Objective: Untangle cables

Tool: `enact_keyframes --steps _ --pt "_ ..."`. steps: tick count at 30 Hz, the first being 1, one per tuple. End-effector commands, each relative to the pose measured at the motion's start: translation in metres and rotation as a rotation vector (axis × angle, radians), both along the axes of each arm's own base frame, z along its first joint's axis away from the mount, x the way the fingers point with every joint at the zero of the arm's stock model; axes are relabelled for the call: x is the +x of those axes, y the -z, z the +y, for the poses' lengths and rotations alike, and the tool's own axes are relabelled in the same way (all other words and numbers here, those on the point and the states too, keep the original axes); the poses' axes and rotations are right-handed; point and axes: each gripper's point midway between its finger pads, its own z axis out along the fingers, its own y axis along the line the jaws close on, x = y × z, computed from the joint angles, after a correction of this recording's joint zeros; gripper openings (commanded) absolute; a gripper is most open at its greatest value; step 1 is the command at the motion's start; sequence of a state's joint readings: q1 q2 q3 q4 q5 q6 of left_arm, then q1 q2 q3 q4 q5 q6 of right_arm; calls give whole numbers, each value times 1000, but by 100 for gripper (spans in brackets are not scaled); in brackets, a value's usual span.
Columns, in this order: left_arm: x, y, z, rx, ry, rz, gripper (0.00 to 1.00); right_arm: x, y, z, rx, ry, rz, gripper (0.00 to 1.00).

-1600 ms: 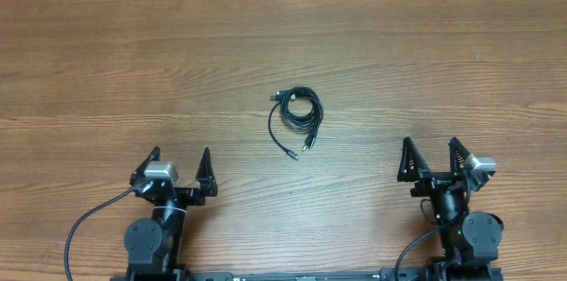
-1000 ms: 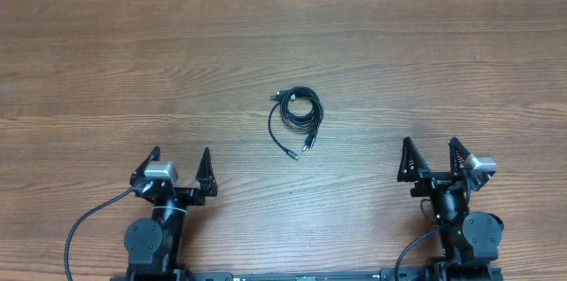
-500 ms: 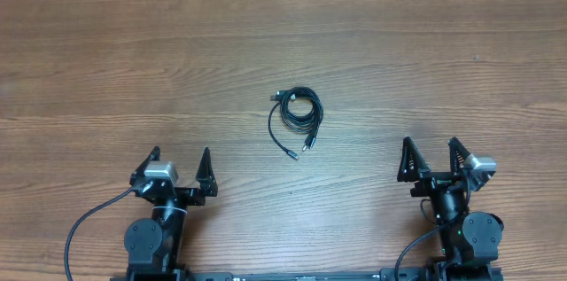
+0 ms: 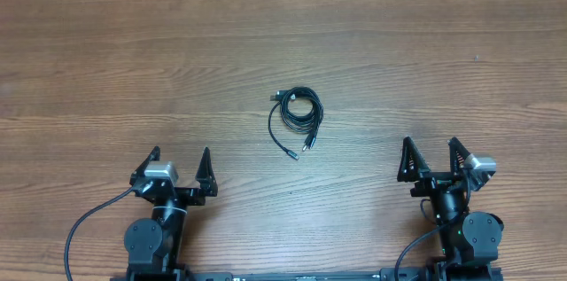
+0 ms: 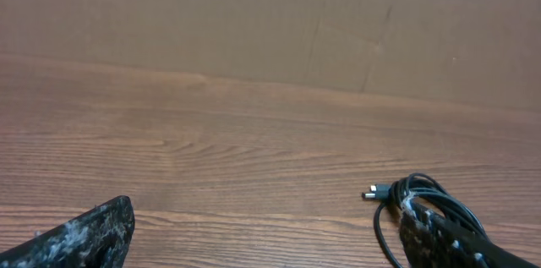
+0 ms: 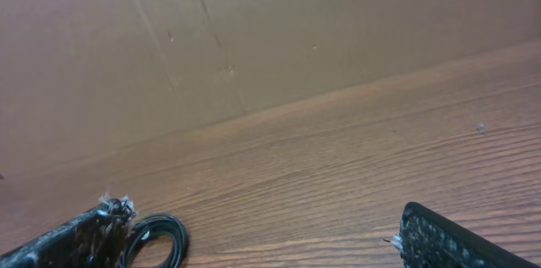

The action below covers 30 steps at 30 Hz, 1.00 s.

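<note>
The cables lie as one small tangled black coil near the middle of the wooden table, with metal-tipped plug ends sticking out at its top left and bottom. In the left wrist view the cables sit ahead, partly behind my left gripper's right fingertip. The right wrist view shows the cables beside my right gripper's left fingertip. My left gripper rests open near the front left, well short of the coil. At the front right, my right gripper is open too. Nothing is between either pair of fingers.
The wooden table spreads bare on all sides of the coil. A brown cardboard wall stands along the far edge. Thick black wires run from the arm bases at the front edge.
</note>
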State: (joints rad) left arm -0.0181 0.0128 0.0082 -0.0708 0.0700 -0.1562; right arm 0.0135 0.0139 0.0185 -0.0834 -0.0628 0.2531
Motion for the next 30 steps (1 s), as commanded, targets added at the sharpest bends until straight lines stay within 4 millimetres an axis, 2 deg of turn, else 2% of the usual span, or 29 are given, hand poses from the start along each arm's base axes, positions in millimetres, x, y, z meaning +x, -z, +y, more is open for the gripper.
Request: enact_keyframes --steps 1,20,25,30 --pt "0 0 2 15 -11 -4 100 0 3 -3 -8 13 0 100" --pt "0 1 9 17 -48 -1 100 0 3 -3 -8 14 1 100" --pt "1 -8 9 -6 -49 -36 100 0 3 -3 -8 14 1 100" --pt "1 -8 7 -7 -40 -35 99 0 3 -3 -8 14 1 100"
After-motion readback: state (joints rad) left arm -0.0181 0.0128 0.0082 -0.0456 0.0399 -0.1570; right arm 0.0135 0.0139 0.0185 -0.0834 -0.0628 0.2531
